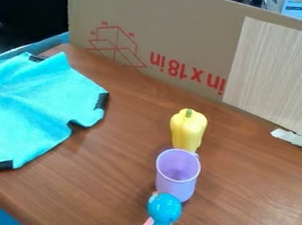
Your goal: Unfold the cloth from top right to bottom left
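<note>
Turquoise cloth (37,106) on counter (245,204), left of the purple cup (177,185).
Arm pose, claw state and cloth's place relative to claw: can't tell. Cloth lies rumpled, black strips on its edges, notch on the side facing the cup, one corner pointing up beyond it, toward the cardboard (188,30). Cup upright, mouth up, inner wall visible. Yellow pepper (187,129) just behind cup, blue toy figure (163,210) with pink arms right in front; contact unclear for both.
</note>
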Action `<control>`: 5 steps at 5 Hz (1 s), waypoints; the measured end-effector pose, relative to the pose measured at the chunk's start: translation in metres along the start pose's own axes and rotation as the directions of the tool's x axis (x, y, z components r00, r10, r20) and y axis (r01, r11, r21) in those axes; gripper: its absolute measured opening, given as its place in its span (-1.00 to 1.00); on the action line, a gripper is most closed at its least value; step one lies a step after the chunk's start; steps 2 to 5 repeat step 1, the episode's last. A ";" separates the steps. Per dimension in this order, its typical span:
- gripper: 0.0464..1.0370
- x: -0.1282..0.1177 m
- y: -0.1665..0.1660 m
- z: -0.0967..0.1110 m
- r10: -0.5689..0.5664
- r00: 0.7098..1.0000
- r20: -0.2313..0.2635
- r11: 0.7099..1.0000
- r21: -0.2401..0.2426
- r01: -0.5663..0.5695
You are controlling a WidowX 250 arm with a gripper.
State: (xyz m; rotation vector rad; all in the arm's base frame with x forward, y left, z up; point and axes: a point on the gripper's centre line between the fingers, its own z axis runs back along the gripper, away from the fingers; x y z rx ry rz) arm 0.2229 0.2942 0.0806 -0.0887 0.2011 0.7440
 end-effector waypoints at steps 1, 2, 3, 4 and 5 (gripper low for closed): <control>0.92 -0.008 -0.025 0.005 -0.102 0.992 0.076 0.994 -0.028 0.104; 0.92 -0.008 -0.025 0.005 -0.102 0.992 0.076 0.994 -0.028 0.104; 0.92 -0.008 -0.025 0.005 -0.102 0.992 0.076 0.994 -0.028 0.104; 0.92 -0.008 -0.025 0.005 -0.102 0.992 0.076 0.994 -0.028 0.104; 0.92 -0.008 -0.025 0.005 -0.102 0.992 0.076 0.994 -0.028 0.104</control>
